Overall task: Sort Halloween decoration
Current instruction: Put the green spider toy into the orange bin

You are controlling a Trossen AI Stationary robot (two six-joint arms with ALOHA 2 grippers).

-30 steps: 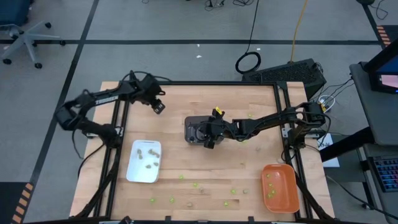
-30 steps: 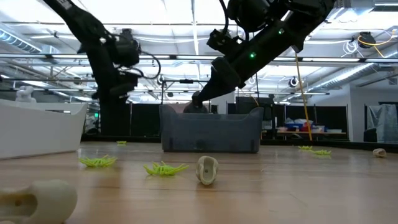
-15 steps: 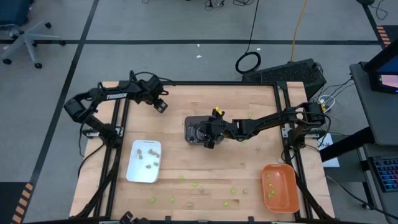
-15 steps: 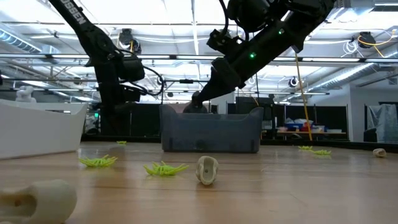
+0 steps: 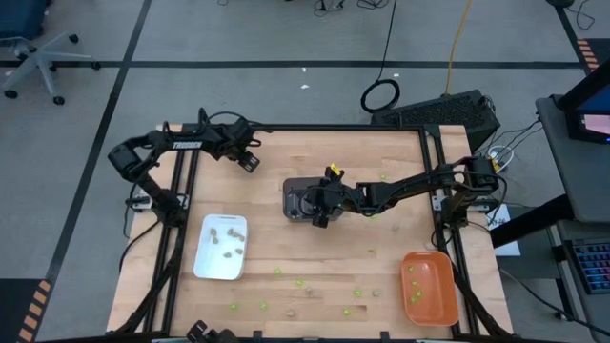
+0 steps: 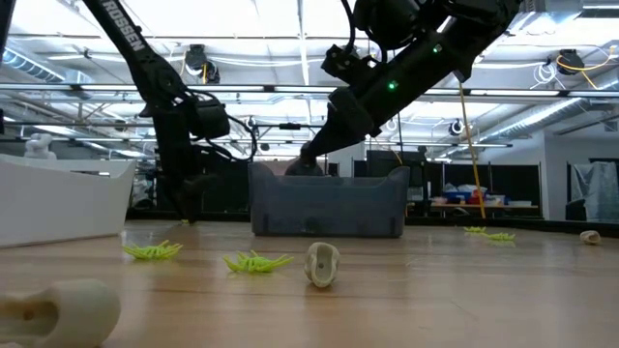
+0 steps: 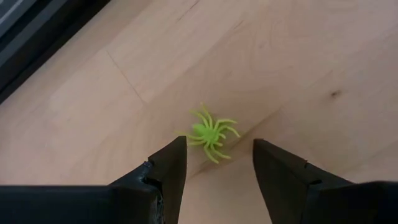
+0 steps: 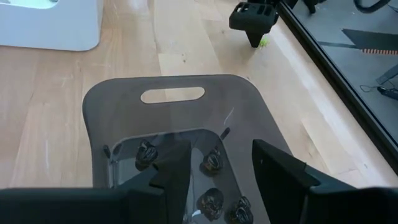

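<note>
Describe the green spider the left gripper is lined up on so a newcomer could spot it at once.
Start at the wooden table and go to its far left corner, where the left gripper hangs with fingers open. Just ahead of those fingers a lime-green spider lies alone on bare wood. The other green trinkets are scattered over the near part of the table, sit in the orange tray or lie beside the right arm.
</note>
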